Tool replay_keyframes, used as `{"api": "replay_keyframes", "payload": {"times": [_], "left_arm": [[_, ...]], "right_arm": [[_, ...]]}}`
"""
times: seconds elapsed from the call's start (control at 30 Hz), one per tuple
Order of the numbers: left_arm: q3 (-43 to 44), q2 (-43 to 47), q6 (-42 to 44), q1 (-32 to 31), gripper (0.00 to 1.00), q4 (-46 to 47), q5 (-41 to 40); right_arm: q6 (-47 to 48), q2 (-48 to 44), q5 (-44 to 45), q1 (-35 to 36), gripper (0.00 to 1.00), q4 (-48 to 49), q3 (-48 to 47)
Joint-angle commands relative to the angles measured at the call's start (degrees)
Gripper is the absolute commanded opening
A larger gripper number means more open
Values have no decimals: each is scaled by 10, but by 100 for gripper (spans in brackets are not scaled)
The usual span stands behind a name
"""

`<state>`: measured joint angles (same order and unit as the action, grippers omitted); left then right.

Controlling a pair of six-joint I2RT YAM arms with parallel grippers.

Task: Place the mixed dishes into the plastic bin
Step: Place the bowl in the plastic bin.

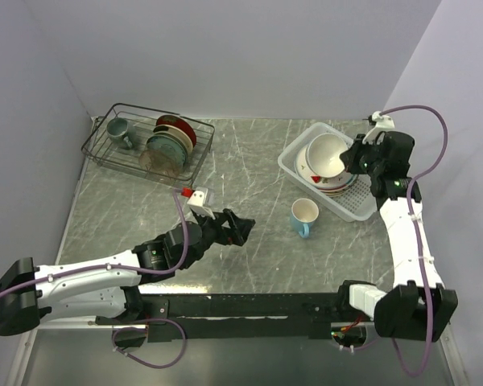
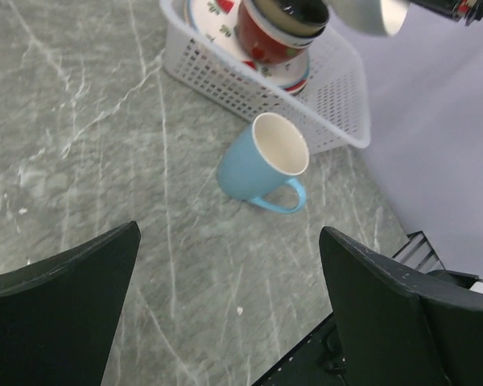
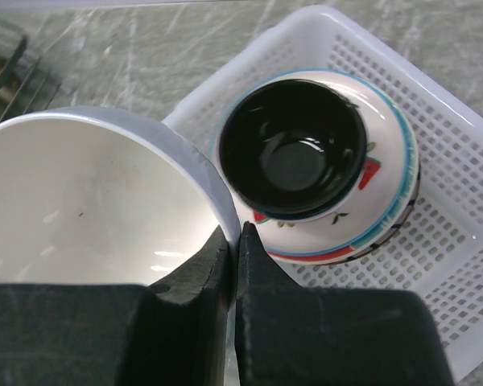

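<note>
- The grey veined surface [image 1: 249, 257] carries everything; its near edge is lost behind the arm bases.
- At the far left stands a black wire rack [image 1: 105, 151] with upright plates [image 1: 173, 141] packed so closely that we cannot count them.
- The white lattice plastic bin [image 1: 356, 201] sits at the far right. In the top view part of its right side is covered by the right arm.
- Inside it lies a stack of plates [image 3: 386, 161] with red marks and a blue edge. Most of each pattern is covered, so we cannot tell one plate from another.
- A white bowl [image 3: 88, 201] is over the bin's left part, cut off by the right wrist view's edge. The right claw [image 3: 235, 241] is pinching its rim, fingers pressed together on the wall. We cannot tell if the bowl touches the stack.
- A dark-lined bowl [image 3: 294, 149] rests on top of the plates. From the left wrist its outside shows olive-brown.
- The left claw [image 2: 229, 233] hovers over bare surface, spread wide and holding nothing, well apart from the bin.
- The light blue mug [image 2: 262, 165] stands outside the bin, just beside its near wall, mouth up and handle toward the arms.
- A grey-green mug [image 1: 117, 129] sits in the rack's left end, small and indistinct.
</note>
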<state>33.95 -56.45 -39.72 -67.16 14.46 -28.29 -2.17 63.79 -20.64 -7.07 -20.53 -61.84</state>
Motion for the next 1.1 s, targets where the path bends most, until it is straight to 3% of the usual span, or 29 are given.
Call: {"api": "replay_keyframes", "payload": {"times": [0.0, 0.67, 1.07], "left_arm": [[-16, 8, -33, 6, 99, 6, -3], [-52, 11, -65, 19, 99, 0, 1], [-55, 9, -67, 26, 99, -1, 6]], "right_arm": [[-63, 26, 53, -16, 0, 84, -41], [-82, 176, 98, -33, 6, 93, -115], [-77, 206, 100, -35, 19, 88, -127]]}}
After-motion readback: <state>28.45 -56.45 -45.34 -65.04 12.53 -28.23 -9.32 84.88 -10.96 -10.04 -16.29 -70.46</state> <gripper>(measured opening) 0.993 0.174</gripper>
